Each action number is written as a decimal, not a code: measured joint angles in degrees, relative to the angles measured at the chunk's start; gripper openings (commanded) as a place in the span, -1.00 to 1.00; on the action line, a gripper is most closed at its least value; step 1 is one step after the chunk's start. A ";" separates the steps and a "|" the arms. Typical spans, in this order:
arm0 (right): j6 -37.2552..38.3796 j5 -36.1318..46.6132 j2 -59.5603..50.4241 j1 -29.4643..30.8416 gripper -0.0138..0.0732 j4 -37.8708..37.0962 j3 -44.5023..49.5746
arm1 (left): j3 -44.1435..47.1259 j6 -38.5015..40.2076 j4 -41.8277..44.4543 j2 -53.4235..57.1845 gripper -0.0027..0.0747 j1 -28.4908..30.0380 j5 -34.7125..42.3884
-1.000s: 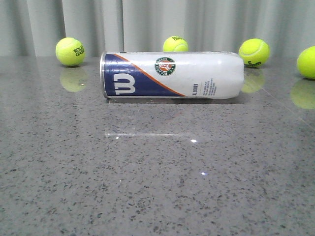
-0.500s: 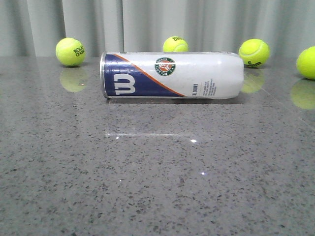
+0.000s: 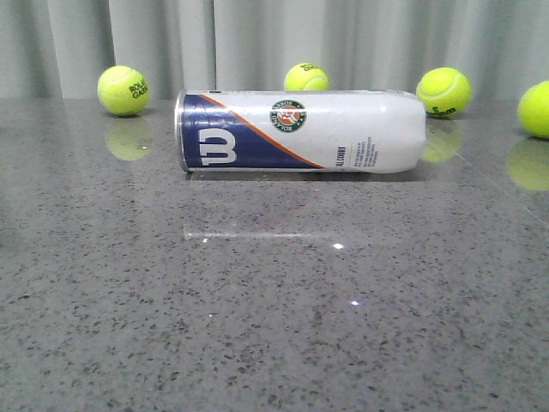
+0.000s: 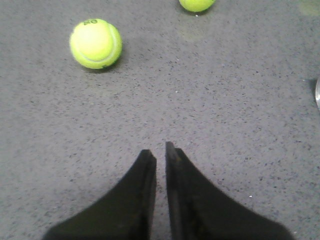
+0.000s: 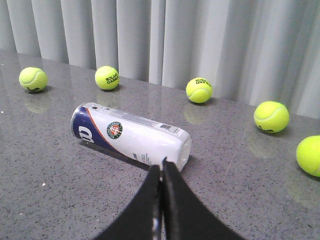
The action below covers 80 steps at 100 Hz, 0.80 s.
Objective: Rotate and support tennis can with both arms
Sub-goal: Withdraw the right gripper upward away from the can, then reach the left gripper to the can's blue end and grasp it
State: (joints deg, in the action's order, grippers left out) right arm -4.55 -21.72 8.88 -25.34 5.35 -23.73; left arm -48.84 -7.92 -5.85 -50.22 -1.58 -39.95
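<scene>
The tennis can [image 3: 300,131] lies on its side on the grey stone table, metal-rimmed end to the left, white end to the right, Wilson label and round logo facing me. It also shows in the right wrist view [image 5: 131,136]. Neither gripper shows in the front view. In the right wrist view my right gripper [image 5: 161,164] is shut and empty, its black wedge fingers pointing at the can's white end, short of it. In the left wrist view my left gripper [image 4: 160,150] is slightly open and empty over bare table; only a sliver of metal rim [image 4: 317,92] shows at the frame edge.
Several yellow-green tennis balls lie behind the can along the grey curtain: far left [image 3: 123,90], middle [image 3: 305,77], right [image 3: 443,92], far right edge [image 3: 535,109]. Two balls [image 4: 96,43] [image 4: 196,4] show in the left wrist view. The table [image 3: 274,326] stretches toward me.
</scene>
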 measured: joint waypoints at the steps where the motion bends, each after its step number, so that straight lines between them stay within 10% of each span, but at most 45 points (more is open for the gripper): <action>1: 0.00 0.00 0.00 0.00 -0.82 0.00 0.00 | -0.26 -0.38 -0.39 -0.44 -0.21 0.00 -0.12; 17: 0.00 -0.07 0.00 0.00 -0.82 0.00 0.00 | -5.42 -3.84 -11.73 -9.74 0.51 0.00 -2.49; 80: 0.00 -0.07 0.00 0.00 -0.82 0.00 0.00 | -17.49 -24.05 -53.63 -40.33 0.48 -9.25 -10.05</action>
State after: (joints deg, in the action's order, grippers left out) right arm -4.55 -21.78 8.88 -25.34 5.35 -23.73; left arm -66.33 -31.97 -59.48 -90.55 -10.83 -50.01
